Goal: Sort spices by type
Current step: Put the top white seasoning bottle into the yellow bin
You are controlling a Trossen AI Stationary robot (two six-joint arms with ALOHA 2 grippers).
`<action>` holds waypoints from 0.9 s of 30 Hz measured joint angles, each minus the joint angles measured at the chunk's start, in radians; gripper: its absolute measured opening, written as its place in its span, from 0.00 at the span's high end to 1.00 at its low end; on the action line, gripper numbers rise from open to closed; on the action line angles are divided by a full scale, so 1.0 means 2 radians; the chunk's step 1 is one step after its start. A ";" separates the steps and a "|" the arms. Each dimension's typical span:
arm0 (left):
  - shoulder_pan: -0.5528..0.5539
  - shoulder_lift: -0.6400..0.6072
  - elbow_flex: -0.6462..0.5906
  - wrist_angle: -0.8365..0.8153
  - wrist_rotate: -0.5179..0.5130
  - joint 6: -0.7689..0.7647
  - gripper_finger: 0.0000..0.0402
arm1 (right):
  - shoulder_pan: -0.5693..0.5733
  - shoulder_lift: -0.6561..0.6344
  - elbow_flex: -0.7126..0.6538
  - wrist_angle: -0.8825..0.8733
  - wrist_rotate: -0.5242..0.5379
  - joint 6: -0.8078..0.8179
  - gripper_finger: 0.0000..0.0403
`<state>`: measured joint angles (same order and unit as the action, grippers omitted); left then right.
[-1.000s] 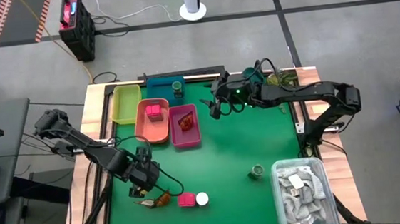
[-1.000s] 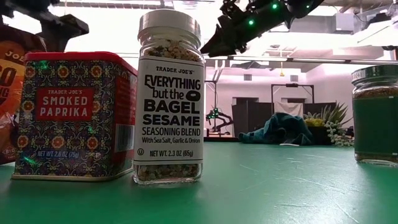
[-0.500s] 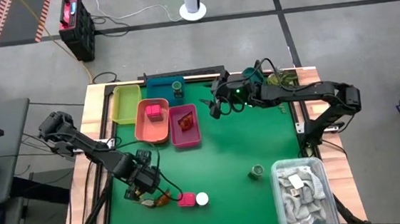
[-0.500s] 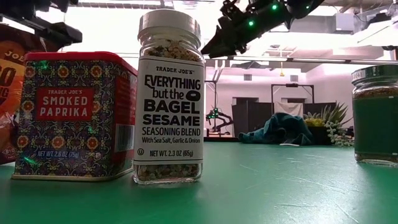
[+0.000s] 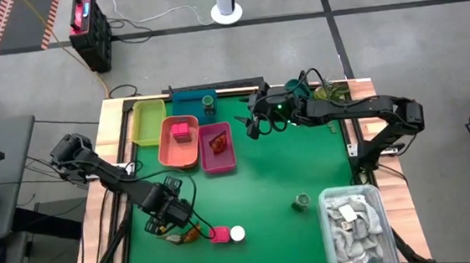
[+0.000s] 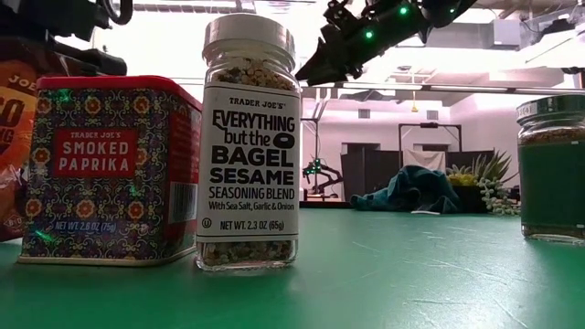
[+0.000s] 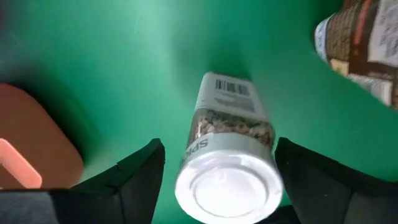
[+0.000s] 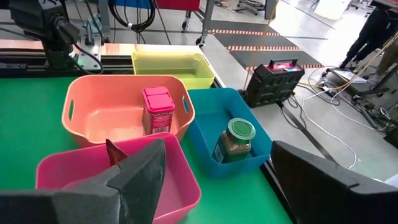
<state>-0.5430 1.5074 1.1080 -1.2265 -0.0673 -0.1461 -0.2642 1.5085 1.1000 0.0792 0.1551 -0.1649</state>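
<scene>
My left gripper hangs open over the near-left cluster: a reddish-brown sachet, a pink block and a white-topped jar, each resting on the green mat. In the left wrist view its fingers stand either side of another white-topped jar, with a gap on both sides. A green-topped jar stands alone, nearer the right. My right gripper is open and held still in the air just right of the bins.
Several bins line the far left: yellow-green bin, salmon bin holding a pink block, magenta bin holding a sachet, blue bin holding a green-topped jar. A clear tub of grey-white cloths sits near right. The mat's middle is bare.
My left gripper has moved a little down over the sachet, pink block and white-topped jar. Nothing on the mat has shifted.
</scene>
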 joint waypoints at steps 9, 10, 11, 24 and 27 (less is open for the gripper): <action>0.006 0.000 0.000 -0.019 0.000 0.018 0.51 | 0.000 0.000 0.000 -0.002 0.000 0.000 0.21; 0.007 0.000 0.000 -0.020 0.000 0.018 0.51 | 0.000 0.000 0.000 -0.002 0.000 0.000 0.21; 0.010 0.000 0.000 -0.020 0.000 0.018 0.51 | 0.000 0.000 0.000 -0.002 0.000 0.000 0.21; 0.061 -0.001 0.075 -0.123 -0.069 0.035 0.51 | 0.000 0.000 0.000 -0.002 0.000 0.000 0.21; 0.091 -0.001 0.109 -0.136 -0.083 0.035 0.51 | 0.000 0.000 0.000 -0.004 0.000 0.001 0.21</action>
<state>-0.3615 1.5047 1.3268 -1.4979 -0.2332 -0.0765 -0.2642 1.5089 1.1000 0.0712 0.1551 -0.1637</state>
